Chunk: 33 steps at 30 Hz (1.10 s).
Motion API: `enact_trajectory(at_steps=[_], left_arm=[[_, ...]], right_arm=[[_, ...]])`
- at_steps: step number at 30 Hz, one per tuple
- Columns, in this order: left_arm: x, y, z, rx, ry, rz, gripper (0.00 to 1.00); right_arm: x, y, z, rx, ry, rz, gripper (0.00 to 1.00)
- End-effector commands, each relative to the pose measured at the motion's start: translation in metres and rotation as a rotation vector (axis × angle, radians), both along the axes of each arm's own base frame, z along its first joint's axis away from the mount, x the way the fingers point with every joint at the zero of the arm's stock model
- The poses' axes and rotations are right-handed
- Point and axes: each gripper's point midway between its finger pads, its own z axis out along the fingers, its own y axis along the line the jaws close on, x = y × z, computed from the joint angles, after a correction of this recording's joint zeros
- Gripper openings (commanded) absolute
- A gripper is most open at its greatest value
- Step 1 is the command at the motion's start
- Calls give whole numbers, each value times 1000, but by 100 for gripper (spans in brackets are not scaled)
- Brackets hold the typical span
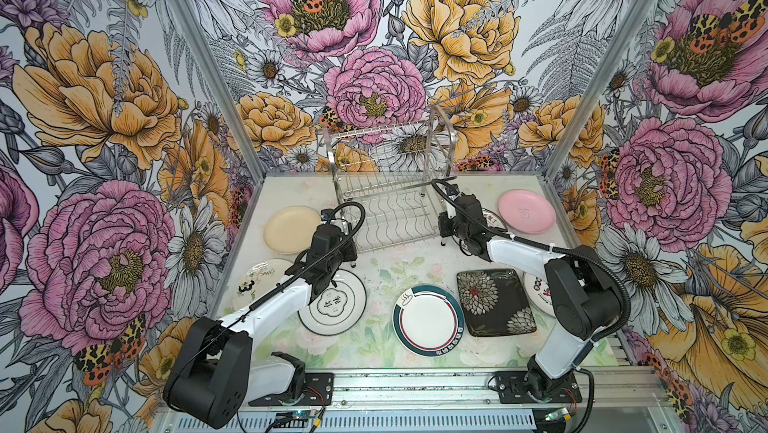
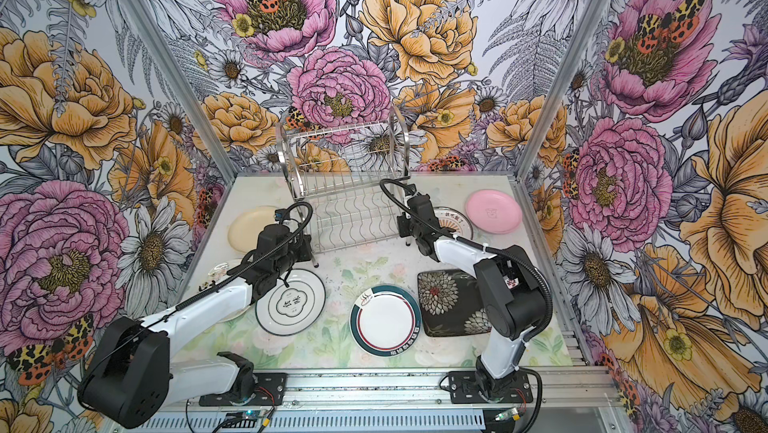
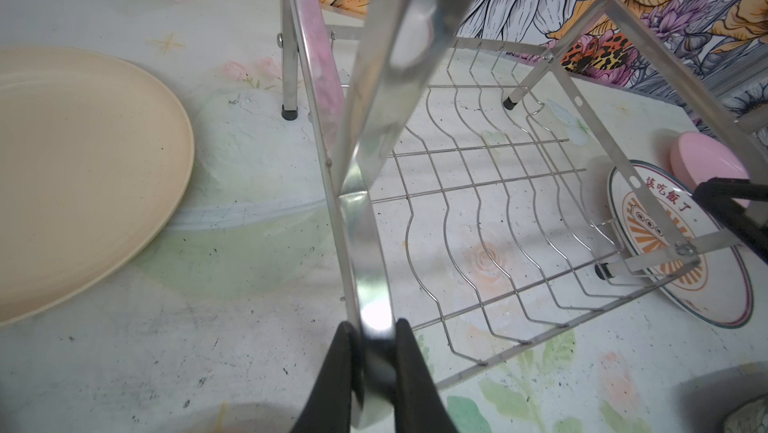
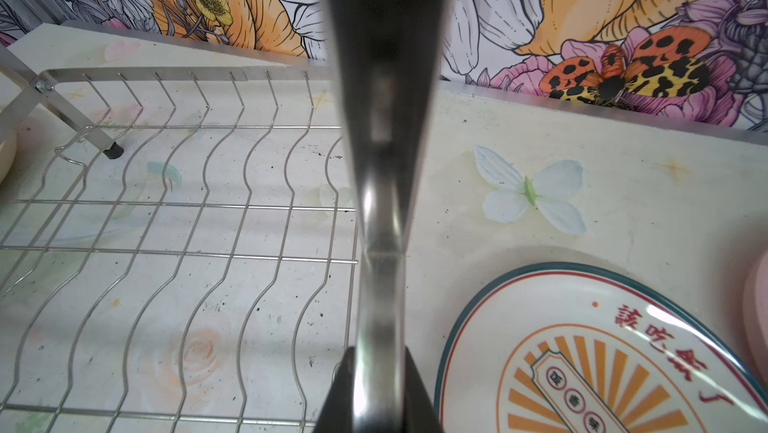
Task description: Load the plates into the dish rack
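Observation:
The steel wire dish rack (image 1: pixel 386 202) (image 2: pixel 349 202) stands at the back middle, its slots bare. My left gripper (image 3: pixel 372 327) (image 1: pixel 350 241) is shut on the rack's left side frame near the front foot. My right gripper (image 4: pixel 379 352) (image 1: pixel 444 223) is shut on the right side frame. Plates lie flat around it: cream plate (image 1: pixel 291 229) (image 3: pixel 83 169), pink plate (image 1: pixel 527 211), sunburst plate (image 4: pixel 602 360) partly under the right arm, black-rimmed plate (image 1: pixel 336 306), teal-rimmed plate (image 1: pixel 428 320), black square floral plate (image 1: pixel 494 302).
A white plate with a black "3" (image 1: pixel 259 285) lies under my left arm. Another white plate (image 1: pixel 536 293) is half hidden behind my right arm. Flowered walls close in the back and both sides. A metal rail (image 1: pixel 415 385) runs along the front.

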Motion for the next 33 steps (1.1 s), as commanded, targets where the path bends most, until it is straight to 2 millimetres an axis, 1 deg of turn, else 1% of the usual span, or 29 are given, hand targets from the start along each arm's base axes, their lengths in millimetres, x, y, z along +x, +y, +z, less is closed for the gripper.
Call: enact_trajectory(at_steps=[1, 3, 4, 7, 11, 13, 14, 15, 18, 20, 22, 24, 25, 29, 31, 33], left_arm=[[-11, -22, -11, 7, 54, -106, 1], [-11, -20, -10, 11, 53, -98, 10], [-11, -19, -9, 14, 54, -92, 16], [-11, -15, -6, 24, 46, -75, 28], [-11, -11, 3, 36, 26, -62, 43], [-11, -9, 9, 48, 18, -57, 51], [-12, -8, 10, 51, 16, -55, 54], [-13, -8, 13, 52, 11, -55, 57], [-17, -4, 20, 55, 1, -43, 63], [-22, -3, 25, 52, -4, -40, 64], [-28, -2, 30, 46, 1, -35, 70], [-35, -1, 33, 40, 17, -33, 72], [-39, -2, 33, 36, 27, -34, 77], [-56, -7, 34, 13, 79, -49, 78], [-64, -14, 34, -14, 104, -69, 79], [-70, -24, 35, -42, 125, -93, 79]], right_arm=[[-12, 6, -3, 33, 49, 2, 5], [-12, 7, 2, 38, 43, 6, 8], [-12, 7, 5, 40, 39, 7, 11], [-12, 8, 11, 46, 33, 14, 19], [-15, 9, 18, 62, 36, 21, 27], [-19, 10, 22, 75, 43, 23, 33], [-21, 9, 22, 79, 48, 23, 38], [-23, 9, 26, 88, 45, 23, 45], [-34, 4, 31, 103, 52, 14, 60], [-45, -1, 33, 113, 70, 8, 66], [-60, -5, 35, 124, 108, 3, 70], [-78, -8, 37, 144, 149, 8, 71], [-90, -11, 39, 154, 170, 10, 72], [-139, -21, 30, 183, 306, 23, 75], [-167, -24, 25, 230, 380, 23, 75], [-191, -22, 20, 292, 447, 29, 75]])
